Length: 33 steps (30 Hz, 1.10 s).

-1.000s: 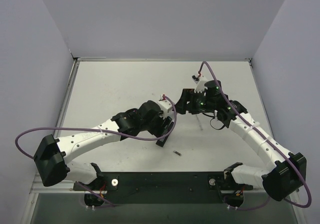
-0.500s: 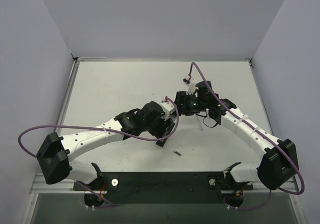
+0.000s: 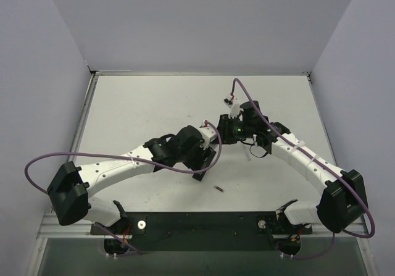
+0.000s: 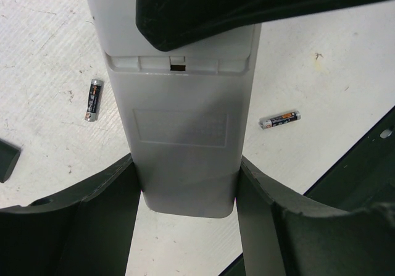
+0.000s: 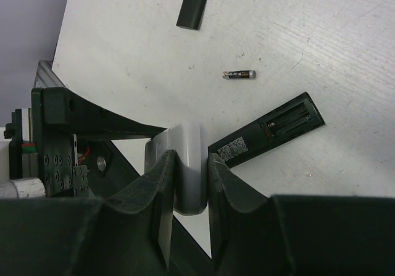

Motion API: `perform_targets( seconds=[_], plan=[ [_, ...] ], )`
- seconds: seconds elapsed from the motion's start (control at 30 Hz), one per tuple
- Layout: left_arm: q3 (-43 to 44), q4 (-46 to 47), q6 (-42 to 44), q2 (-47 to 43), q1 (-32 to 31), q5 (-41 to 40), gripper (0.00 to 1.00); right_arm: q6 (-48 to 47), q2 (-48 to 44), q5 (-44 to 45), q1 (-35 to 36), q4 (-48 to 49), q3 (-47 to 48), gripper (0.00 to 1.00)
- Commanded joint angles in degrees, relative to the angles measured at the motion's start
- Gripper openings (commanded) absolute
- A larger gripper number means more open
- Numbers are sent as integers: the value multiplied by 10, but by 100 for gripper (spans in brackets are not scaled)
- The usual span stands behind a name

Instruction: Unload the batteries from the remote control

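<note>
right wrist view: the right pincer (image 5: 191, 171) is closed on the narrow end of a whitish block (image 5: 185, 143), with one finger pressed to each flat side. the remote control (image 5: 265, 131) lies flat on the surface (image 5: 345, 54) just past the pincer's fingers, apart from the block. its back faces up with the battery compartment uncovered, but what sits in the slots is too small to tell. one of the batteries (image 5: 239, 74) lies loose on the surface near the remote control, and a small dark flat piece (image 5: 193, 5) lies farther off. left wrist view: the left pincer (image 4: 188, 186) clamps the same block by its two long edges, both fingers touching it. a black finger of the right pincer crosses the block's far end. a battery (image 4: 94, 100) lies on the surface left of the block and another battery (image 4: 279, 120) right of it, well apart from each other. top external view: the two pincers meet over the middle of the surface. a single battery lies between them and the arm bases.
</note>
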Motion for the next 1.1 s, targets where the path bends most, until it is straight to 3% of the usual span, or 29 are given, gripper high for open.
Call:
perform_targets(
  seconds=[0.0, 0.13, 0.37, 0.87, 0.97, 1.07],
  plan=[
    [32, 13, 13, -5, -4, 17, 0, -20, 1, 28, -6, -5, -11, 8],
    [33, 7, 18, -4, -6, 17, 0, -12, -1, 30, -20, -3, -13, 13],
    [34, 3, 18, 0, -7, 14, 0, 4, -10, 18, -41, 17, -25, 10],
    [50, -30, 12, 49, -7, 24, 0, 47, -29, -58, -94, 87, -62, 11],
    [56, -39, 11, 57, -7, 16, 0, 53, -31, -65, -100, 92, -64, 17],
    [61, -46, 8, 64, -7, 9, 0, 54, -35, -65, -104, 98, -68, 12]
  ],
)
